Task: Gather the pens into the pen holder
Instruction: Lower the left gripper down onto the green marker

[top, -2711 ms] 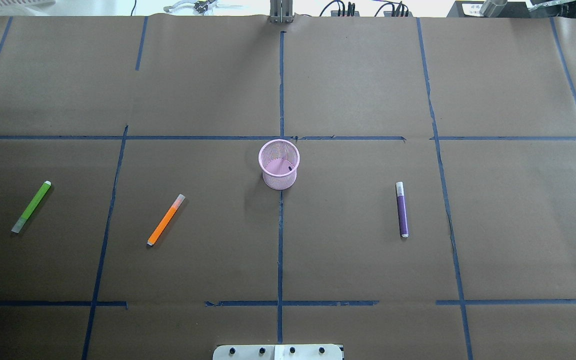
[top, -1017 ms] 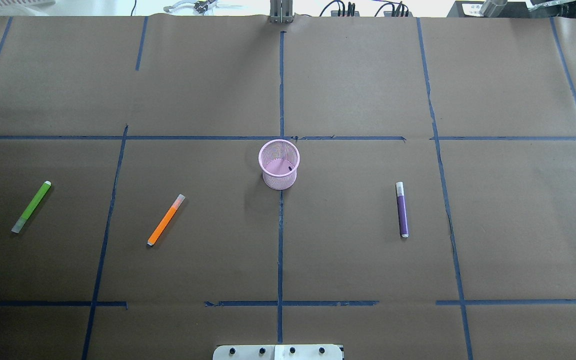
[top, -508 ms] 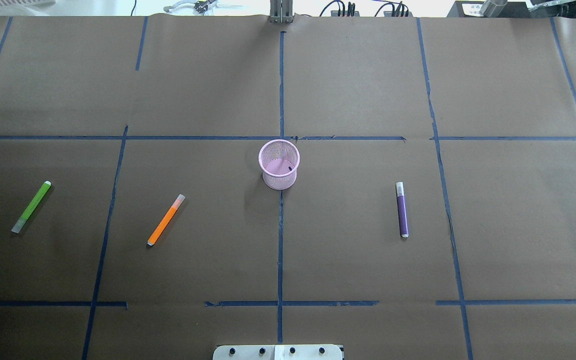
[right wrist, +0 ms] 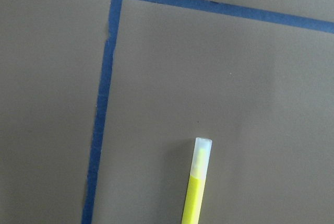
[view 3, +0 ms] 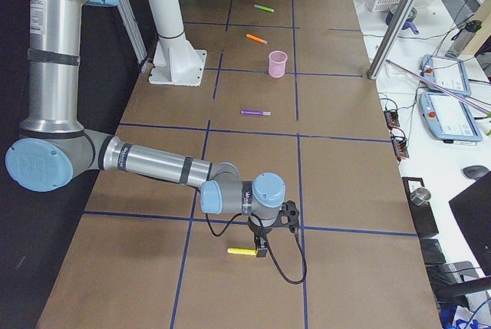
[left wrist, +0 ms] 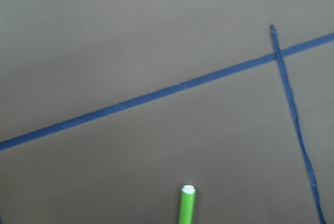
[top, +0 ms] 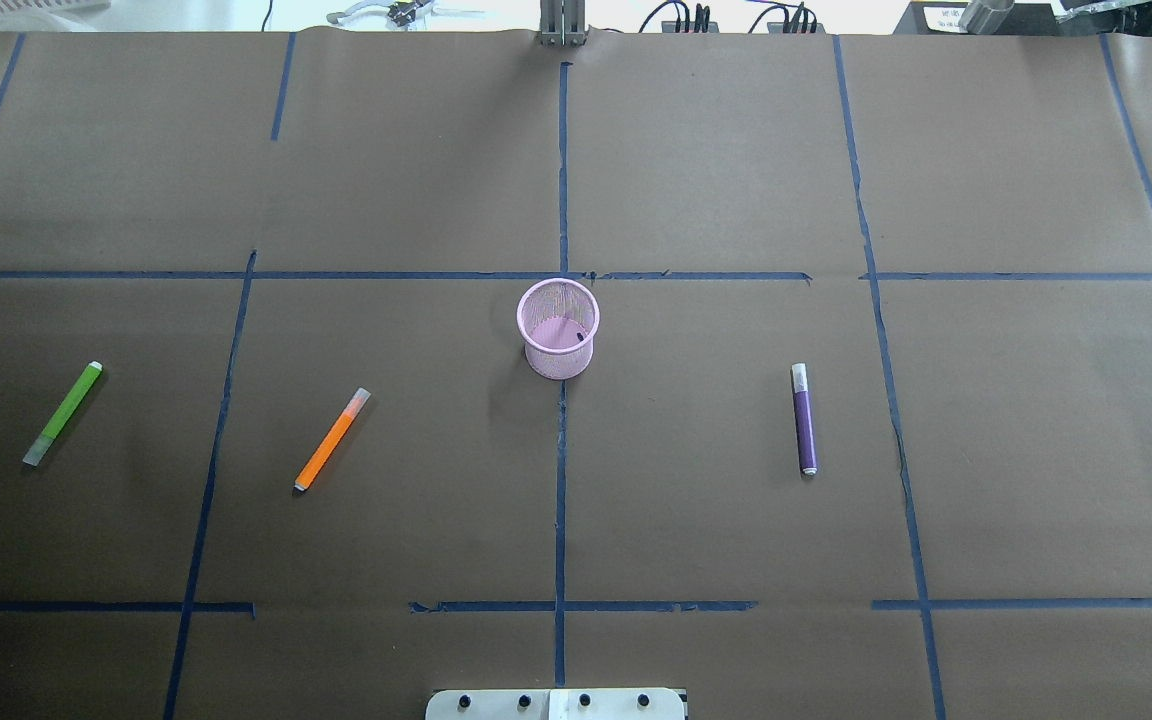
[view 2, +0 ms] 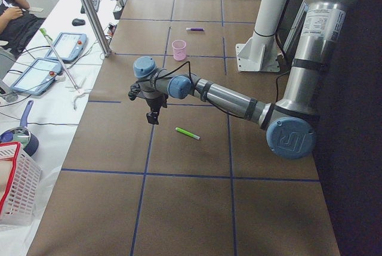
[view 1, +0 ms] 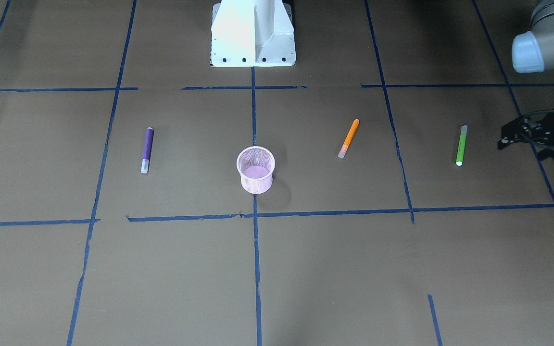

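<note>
Counter [top: 716,160]: brown paper, blue tape grid [top: 562,480]; side desk [view 3: 453,168] with tablets [view 3: 453,116] | pen holder [top: 558,328] upright, centre | to its right: purple pen [top: 804,420], far off yellow pen [view 3: 243,251] by right fingers [view 3: 261,251] | to its left: orange pen [top: 332,440], green pen [top: 62,414], left fingers [view 2: 153,117] | fingers' opening: both open

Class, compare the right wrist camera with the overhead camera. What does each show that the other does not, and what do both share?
Only the right wrist view shows the yellow pen, lying flat with its pale cap pointing up the view.

Only the overhead view shows the green pen, the orange pen and the purple pen, all lying flat, and the pink pen holder, which stands upright with no pen in it.

Both show the brown paper-covered table marked with blue tape lines.
</note>
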{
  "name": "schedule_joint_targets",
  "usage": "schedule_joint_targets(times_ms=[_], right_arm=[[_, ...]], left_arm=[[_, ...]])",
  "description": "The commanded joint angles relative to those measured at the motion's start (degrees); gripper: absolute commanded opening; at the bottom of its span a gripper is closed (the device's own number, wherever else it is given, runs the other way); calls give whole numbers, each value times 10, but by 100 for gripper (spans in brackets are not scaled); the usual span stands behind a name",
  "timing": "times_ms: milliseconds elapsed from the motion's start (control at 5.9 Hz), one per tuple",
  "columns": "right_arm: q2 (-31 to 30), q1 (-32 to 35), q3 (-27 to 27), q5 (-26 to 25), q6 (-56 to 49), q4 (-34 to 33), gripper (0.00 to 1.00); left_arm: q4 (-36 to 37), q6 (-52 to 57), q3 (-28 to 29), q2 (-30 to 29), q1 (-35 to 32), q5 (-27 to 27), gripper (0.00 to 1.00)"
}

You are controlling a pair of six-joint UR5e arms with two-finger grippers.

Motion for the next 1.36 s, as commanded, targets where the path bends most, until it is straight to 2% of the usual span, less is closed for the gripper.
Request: schedule_joint_targets(times_ms=[0, 169, 339, 678, 1186], right_arm=[[1, -13, -23, 0, 1, 8, 100], [1, -19, -27, 0, 1, 8, 100], [1, -23, -33, 0, 1, 12, 100], [1, -26, -41, 0, 2, 28, 100], [2, -26, -41, 1, 2, 28, 100]], left_arm=[[-1, -6, 3, 0, 36, 3, 100], [-3, -6, 9, 1, 49, 19, 100], [-44, -6, 39, 6, 65, 38, 100], [-176, -6, 116, 27, 72, 43, 100], [-298, -55, 131, 60, 101, 67, 100]])
